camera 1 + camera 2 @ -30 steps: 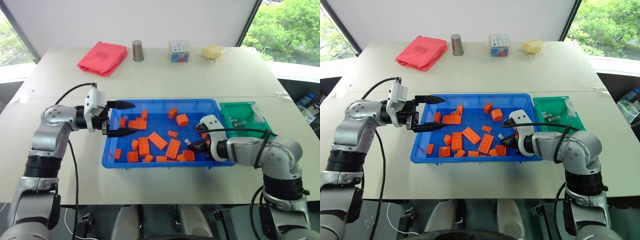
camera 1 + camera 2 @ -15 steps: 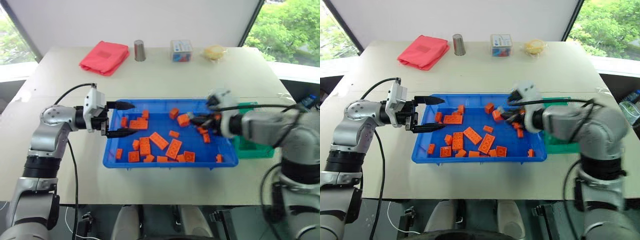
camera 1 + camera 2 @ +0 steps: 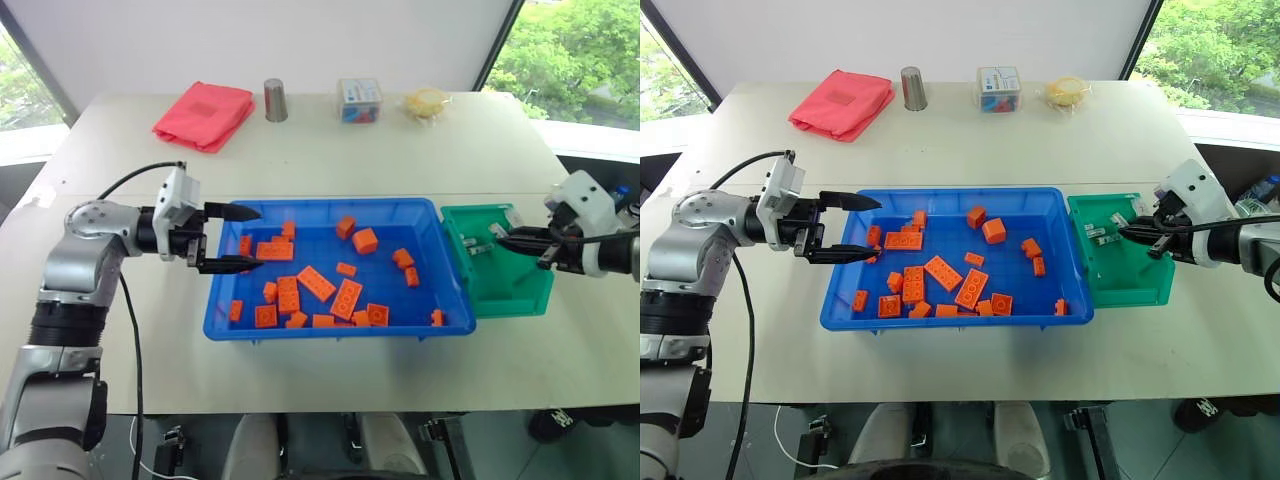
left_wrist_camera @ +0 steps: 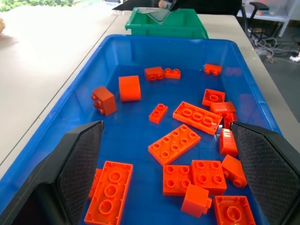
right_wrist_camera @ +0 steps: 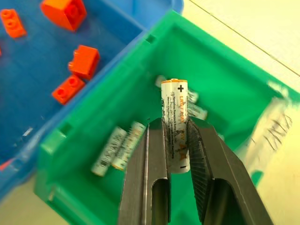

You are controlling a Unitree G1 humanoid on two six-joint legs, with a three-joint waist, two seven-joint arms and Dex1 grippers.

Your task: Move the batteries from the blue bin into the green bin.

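A battery [image 5: 175,125] is clamped between the fingers of the right gripper [image 5: 174,140], which is held over the green bin [image 3: 500,290]. Other batteries [image 5: 119,148] are seen on that bin's floor. The left gripper [image 3: 240,238] is held with its fingers spread wide above the blue bin [image 3: 330,325] (orange bricks [image 3: 346,298] are scattered inside it).

Orange toy bricks [image 3: 315,283] are being shown in the bright-blue bin [image 3: 330,325]; silver-grey batteries [image 5: 117,148] with orange-tipped ends are being seen in the dark-green bin [image 5: 220,84].
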